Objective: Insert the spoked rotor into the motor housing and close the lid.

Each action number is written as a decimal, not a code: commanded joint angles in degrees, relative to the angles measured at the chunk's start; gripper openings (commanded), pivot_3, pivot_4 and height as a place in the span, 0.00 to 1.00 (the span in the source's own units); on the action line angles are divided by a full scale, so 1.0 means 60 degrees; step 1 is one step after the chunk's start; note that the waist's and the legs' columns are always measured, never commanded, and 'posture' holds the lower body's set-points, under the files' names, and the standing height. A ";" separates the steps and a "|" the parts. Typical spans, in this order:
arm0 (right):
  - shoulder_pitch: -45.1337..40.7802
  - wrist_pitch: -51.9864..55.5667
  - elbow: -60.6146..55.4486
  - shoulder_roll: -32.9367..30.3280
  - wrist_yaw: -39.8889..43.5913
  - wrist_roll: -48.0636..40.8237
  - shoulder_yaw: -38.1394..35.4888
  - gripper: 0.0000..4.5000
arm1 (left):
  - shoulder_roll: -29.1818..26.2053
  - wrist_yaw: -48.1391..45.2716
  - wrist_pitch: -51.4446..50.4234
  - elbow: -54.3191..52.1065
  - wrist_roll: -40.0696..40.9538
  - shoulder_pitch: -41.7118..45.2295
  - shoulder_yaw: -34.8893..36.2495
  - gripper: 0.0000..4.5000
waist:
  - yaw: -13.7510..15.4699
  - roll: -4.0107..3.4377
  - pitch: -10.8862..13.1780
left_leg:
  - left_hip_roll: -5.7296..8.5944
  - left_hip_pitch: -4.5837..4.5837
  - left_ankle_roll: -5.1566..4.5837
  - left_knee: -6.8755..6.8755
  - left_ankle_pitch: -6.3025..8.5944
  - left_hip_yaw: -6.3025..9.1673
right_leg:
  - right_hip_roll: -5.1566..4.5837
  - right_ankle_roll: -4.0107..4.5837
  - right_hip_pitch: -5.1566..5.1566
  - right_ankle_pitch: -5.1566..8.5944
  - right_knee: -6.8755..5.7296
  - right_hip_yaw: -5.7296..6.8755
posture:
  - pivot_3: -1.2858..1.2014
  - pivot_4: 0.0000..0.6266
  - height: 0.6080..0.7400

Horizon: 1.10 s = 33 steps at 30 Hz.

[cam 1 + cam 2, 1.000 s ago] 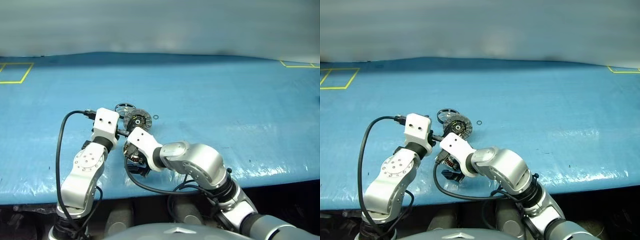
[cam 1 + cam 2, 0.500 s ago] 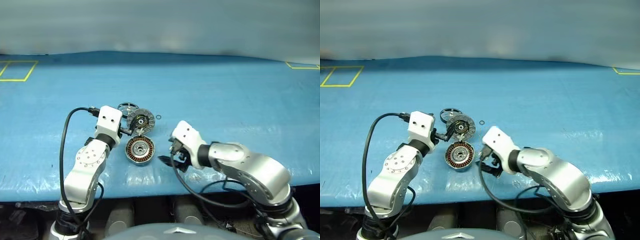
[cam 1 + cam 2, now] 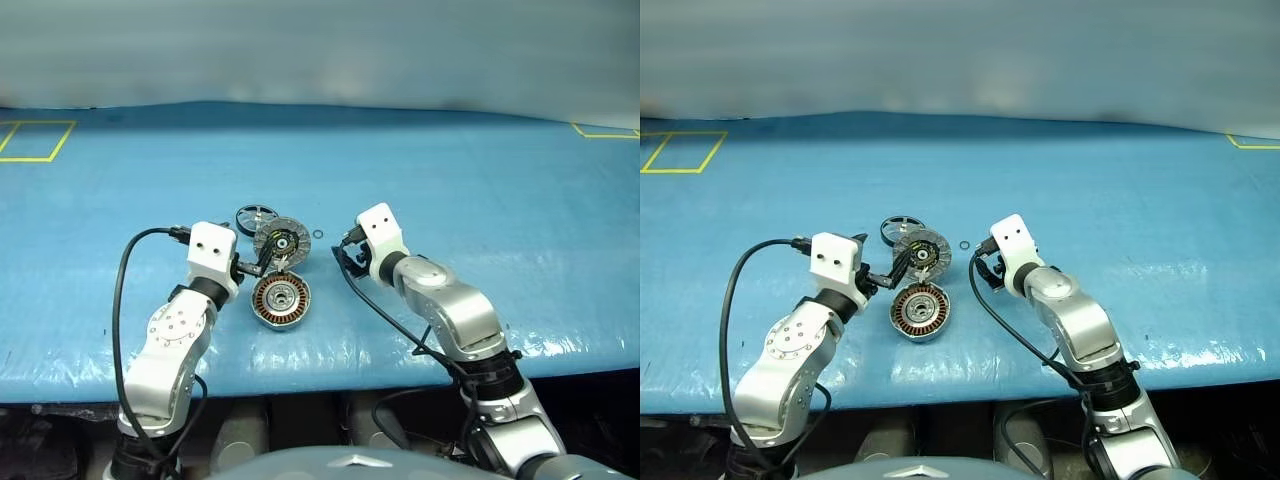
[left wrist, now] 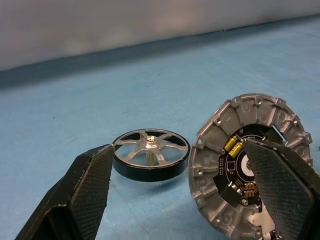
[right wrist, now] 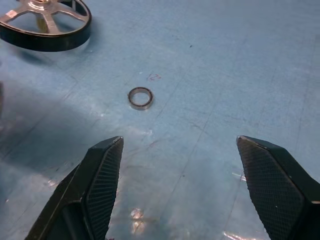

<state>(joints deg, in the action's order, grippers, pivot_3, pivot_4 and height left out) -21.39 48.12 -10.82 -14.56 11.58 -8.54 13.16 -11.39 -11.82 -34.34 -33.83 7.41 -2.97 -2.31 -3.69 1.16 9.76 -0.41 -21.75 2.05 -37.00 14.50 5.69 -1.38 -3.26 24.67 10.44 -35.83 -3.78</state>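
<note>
Left gripper (image 4: 180, 195) agape, one finger against tilted lid (image 4: 250, 165); right gripper (image 5: 182, 185) agape, empty, near small ring (image 5: 140, 97); motor housing (image 3: 280, 299) on table (image 3: 450, 180)

Readable text: none on any part, arm or surface.
Blue table cover (image 5: 210, 75): a faint reddish scribble sits just beside the small metal ring (image 5: 139, 97); too small and blurred to read as letters or digits.
Yellow tape on table cover (image 3: 30, 140): plain outline boxes at the far corners, no writing on them.
Lid (image 4: 250, 160): the circuit board at its centre carries small parts, but no print can be made out.
</note>
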 commanded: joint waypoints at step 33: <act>-0.1454 -0.5052 0.5156 0.2022 0.1346 0.0787 -0.0175 0.85 | -0.0182 0.0141 0.0913 -0.0717 -0.0628 -0.1237 -0.1706 1.00 | -0.0031 -0.0014 0.0007 | -0.0001 0.0012 -0.0002 -0.0009 0.0000 -0.0008 | 0.0004 0.0002 -0.0005 -0.0001 -0.0016 -0.0012 | 0.52 0.24 1.00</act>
<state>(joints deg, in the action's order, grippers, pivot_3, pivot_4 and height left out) -28.89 19.96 20.01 -3.04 19.50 -4.06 12.82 -12.76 -11.27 -30.52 -36.05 4.38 -10.80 -12.30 -3.88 1.07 9.80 -0.42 -21.67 2.04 -37.05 14.50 5.65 -1.35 -3.25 24.64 10.43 -35.93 -3.86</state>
